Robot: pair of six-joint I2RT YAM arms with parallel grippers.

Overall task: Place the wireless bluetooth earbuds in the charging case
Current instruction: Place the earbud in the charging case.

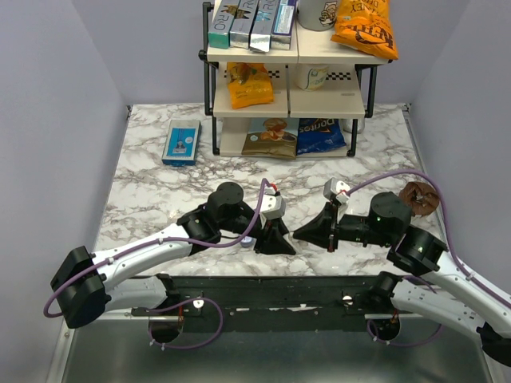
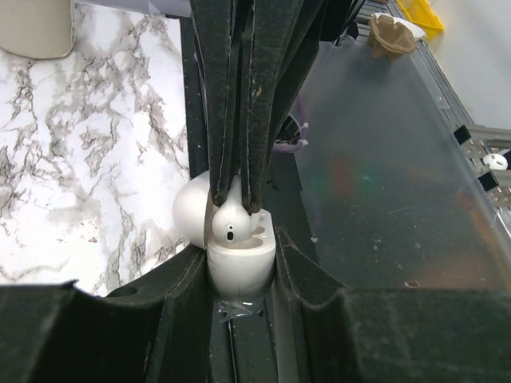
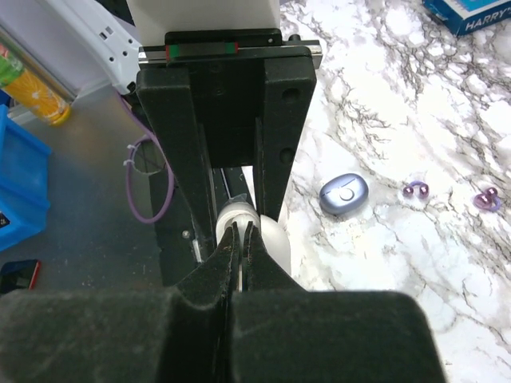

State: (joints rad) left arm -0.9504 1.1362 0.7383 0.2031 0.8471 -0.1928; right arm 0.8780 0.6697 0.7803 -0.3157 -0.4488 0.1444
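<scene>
My left gripper (image 2: pixel 241 257) is shut on the white charging case (image 2: pixel 239 275), which stands open with its lid (image 2: pixel 189 209) swung to the left. My right gripper (image 2: pixel 235 203) comes in from the right, nearly level, shut on a white earbud (image 2: pixel 230 226) that sits at the case's left well. The other well (image 2: pixel 260 234) shows bare. In the right wrist view the right gripper (image 3: pixel 239 229) is shut over the case (image 3: pixel 225 217), and the earbud is partly hidden by the fingers. In the top view the left gripper (image 1: pixel 275 242) and the right gripper (image 1: pixel 303 234) meet near the table's front edge.
A closed bluish-grey oval pebble (image 3: pixel 344 194) and two purple ear tips (image 3: pixel 415 190) lie on the marble beside the grippers. A blue box (image 1: pixel 182 142) and a snack shelf (image 1: pixel 289 76) stand at the back. A brown object (image 1: pixel 417 198) lies at the right. A black rail (image 1: pixel 263 291) runs along the front edge.
</scene>
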